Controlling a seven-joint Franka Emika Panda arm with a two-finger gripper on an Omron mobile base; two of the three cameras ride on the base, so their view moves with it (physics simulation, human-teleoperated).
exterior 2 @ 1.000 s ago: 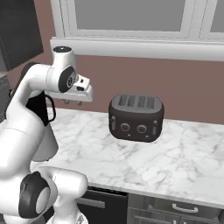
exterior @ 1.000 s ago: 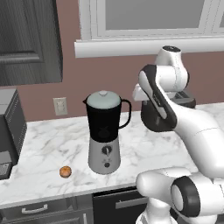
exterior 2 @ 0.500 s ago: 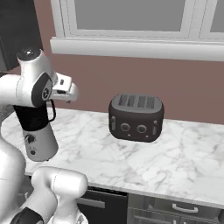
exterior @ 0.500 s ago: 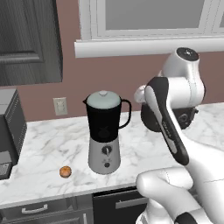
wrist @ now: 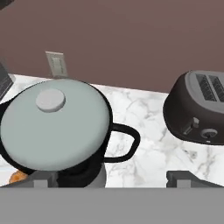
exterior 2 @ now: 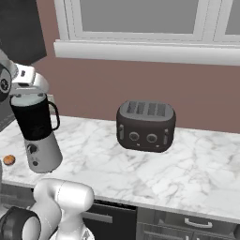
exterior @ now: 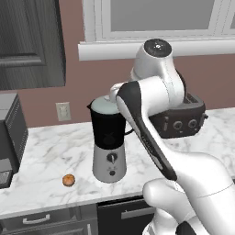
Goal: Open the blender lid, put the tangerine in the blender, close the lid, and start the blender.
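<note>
The blender (exterior: pixel 109 142) stands on the marble counter, a black jar on a silver base, with its handle (wrist: pixel 124 142) turned toward the toaster. The pale grey-blue blender lid (wrist: pixel 54 124) sits shut on the jar, its knob (wrist: pixel 50 99) on top. My gripper (wrist: pixel 113 178) is open and empty. It hovers above the lid and a little to the handle side, without touching it. The hand also shows just over the blender lid (exterior 2: pixel 28 98) in the right base view. The tangerine (exterior: pixel 68 180) lies on the counter left of the blender base, near the front edge.
A dark four-slot toaster (exterior 2: pixel 146 125) stands to the blender's right, against the wall. A dark appliance (exterior: pixel 9 133) sits at the counter's left end. A wall outlet (exterior: pixel 63 111) is behind the blender, and a window sill (exterior 2: pixel 140 51) runs above.
The arm has swung left from over the counter's right side, bringing the hand over the blender lid. Blender, tangerine and toaster have stayed put.
</note>
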